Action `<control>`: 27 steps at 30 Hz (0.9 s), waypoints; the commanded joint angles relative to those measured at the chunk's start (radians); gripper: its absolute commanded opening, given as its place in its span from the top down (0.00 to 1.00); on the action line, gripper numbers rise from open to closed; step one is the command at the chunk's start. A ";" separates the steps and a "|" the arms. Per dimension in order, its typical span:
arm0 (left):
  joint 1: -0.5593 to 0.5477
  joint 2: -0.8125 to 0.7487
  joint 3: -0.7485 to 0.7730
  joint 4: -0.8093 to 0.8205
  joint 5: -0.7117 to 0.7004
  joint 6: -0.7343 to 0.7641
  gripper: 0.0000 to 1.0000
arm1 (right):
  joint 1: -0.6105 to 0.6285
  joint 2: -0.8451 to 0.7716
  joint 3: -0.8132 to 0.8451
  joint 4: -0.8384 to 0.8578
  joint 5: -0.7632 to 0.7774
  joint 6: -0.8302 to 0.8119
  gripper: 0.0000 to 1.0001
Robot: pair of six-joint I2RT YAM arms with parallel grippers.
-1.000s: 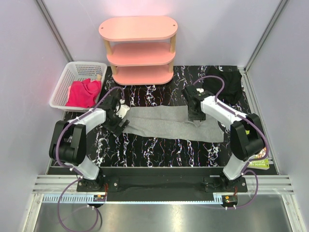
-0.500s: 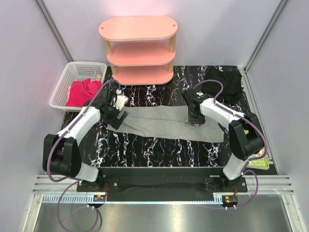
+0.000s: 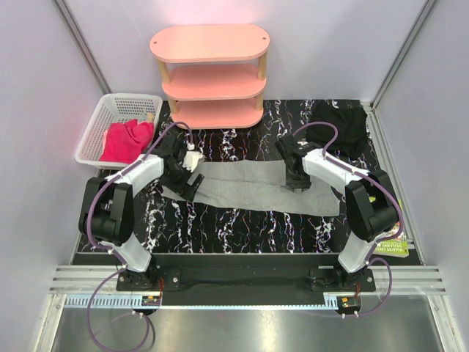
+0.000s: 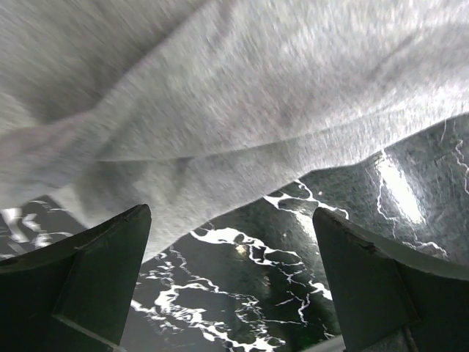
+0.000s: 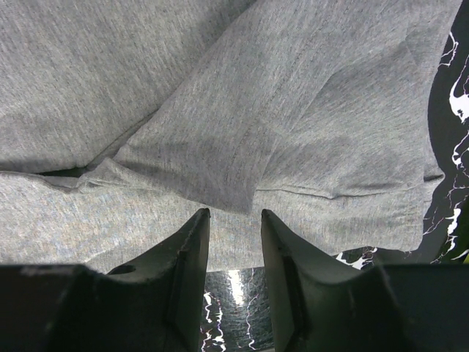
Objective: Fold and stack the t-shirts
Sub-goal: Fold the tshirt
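Grey shirt (image 3: 249, 189) lies as a long folded strip across the middle of the surface (image 3: 242, 227). Left hand (image 4: 229, 216) hangs over the strip's left end, spread wide and holding nothing. Right hand (image 5: 234, 214) is over the middle of the strip's width near its right end, narrowed at a fold's tip; whether it pinches the cloth I cannot tell. Black shirt (image 3: 339, 126) fills the far right corner.
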 commanded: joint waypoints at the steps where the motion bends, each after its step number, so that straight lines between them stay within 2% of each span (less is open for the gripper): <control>1: 0.055 0.008 -0.004 0.017 0.091 0.008 0.01 | 0.009 -0.016 0.018 0.021 0.022 0.016 0.59; 7: 0.104 0.028 -0.060 0.029 0.106 0.029 0.01 | 0.009 0.004 0.040 0.021 0.039 0.013 0.58; 15: 0.138 -0.013 -0.175 0.069 0.048 0.071 0.01 | 0.008 0.056 0.078 0.044 0.031 0.005 0.58; 24: 0.147 -0.055 -0.195 0.078 0.036 0.075 0.01 | 0.008 0.147 0.146 0.075 0.046 -0.011 0.59; 26: 0.147 -0.064 -0.200 0.077 0.027 0.083 0.01 | 0.006 0.174 0.169 0.081 0.049 -0.020 0.61; 27: 0.147 -0.065 -0.205 0.077 0.023 0.086 0.01 | 0.006 0.185 0.178 0.082 0.052 -0.021 0.67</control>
